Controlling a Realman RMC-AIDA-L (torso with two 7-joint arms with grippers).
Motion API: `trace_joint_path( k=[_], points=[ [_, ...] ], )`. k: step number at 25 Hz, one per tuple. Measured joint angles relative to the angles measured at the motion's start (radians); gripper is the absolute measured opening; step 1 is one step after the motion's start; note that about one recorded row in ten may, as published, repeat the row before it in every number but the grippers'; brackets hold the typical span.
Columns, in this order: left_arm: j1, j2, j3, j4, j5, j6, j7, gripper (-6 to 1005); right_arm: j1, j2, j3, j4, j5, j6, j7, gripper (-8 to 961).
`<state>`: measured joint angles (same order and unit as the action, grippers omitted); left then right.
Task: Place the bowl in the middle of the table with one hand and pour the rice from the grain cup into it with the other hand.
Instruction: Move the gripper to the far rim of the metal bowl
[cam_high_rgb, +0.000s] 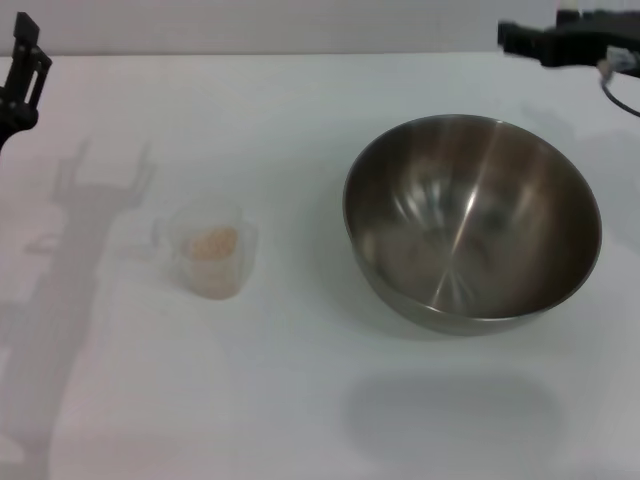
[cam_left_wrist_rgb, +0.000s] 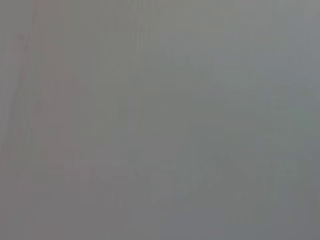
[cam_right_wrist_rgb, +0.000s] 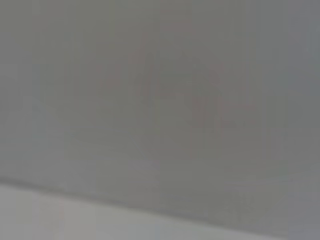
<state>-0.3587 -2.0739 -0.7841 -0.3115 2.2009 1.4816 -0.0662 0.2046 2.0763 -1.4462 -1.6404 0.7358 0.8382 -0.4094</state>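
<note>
The large steel bowl (cam_high_rgb: 472, 222) stands empty on the white table (cam_high_rgb: 300, 400), right of the middle. The clear grain cup (cam_high_rgb: 213, 250) stands left of the middle, upright, with a mound of pale rice (cam_high_rgb: 214, 243) in it and its handle toward the left. My left gripper (cam_high_rgb: 20, 75) is at the far left edge, high and well away from the cup. My right gripper (cam_high_rgb: 525, 40) is at the far right top, beyond the bowl and apart from it. Neither holds anything. Both wrist views show a plain grey surface, the right one also a paler strip below a slanting edge.
Shadows of the arms lie on the table at the left. The table's far edge (cam_high_rgb: 250, 53) runs along the top of the head view.
</note>
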Motion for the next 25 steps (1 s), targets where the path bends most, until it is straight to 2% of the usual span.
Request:
trace_joint_path(
  k=[3, 4, 7, 8, 9, 14, 25],
  points=[
    [0.0, 0.0, -0.014, 0.002, 0.0, 0.0, -0.005, 800, 0.066, -0.006, 0.093, -0.01, -0.033, 0.199, -0.016, 732],
    [-0.001, 0.0, -0.023, 0.003, 0.0, 0.0, -0.007, 800, 0.112, -0.008, 0.152, -0.004, -0.061, 0.32, -0.039, 732],
    [-0.005, 0.0, -0.027, 0.003, 0.0, 0.0, -0.007, 800, 0.174, -0.009, 0.221, 0.012, -0.094, 0.458, -0.086, 731],
    [-0.005, 0.0, -0.027, 0.003, 0.0, 0.0, -0.007, 800, 0.174, -0.009, 0.221, 0.012, -0.094, 0.458, -0.086, 731],
    [-0.007, 0.0, -0.027, 0.003, 0.0, 0.0, -0.007, 800, 0.212, -0.014, 0.247, 0.035, -0.117, 0.532, -0.109, 731],
    [-0.01, 0.0, -0.033, 0.003, 0.0, 0.001, -0.004, 800, 0.273, -0.024, 0.263, 0.115, -0.169, 0.602, -0.138, 729],
    [-0.014, 0.0, -0.04, 0.003, 0.0, 0.002, -0.004, 800, 0.303, -0.024, 0.278, 0.244, -0.189, 0.598, -0.187, 727]
  ],
)
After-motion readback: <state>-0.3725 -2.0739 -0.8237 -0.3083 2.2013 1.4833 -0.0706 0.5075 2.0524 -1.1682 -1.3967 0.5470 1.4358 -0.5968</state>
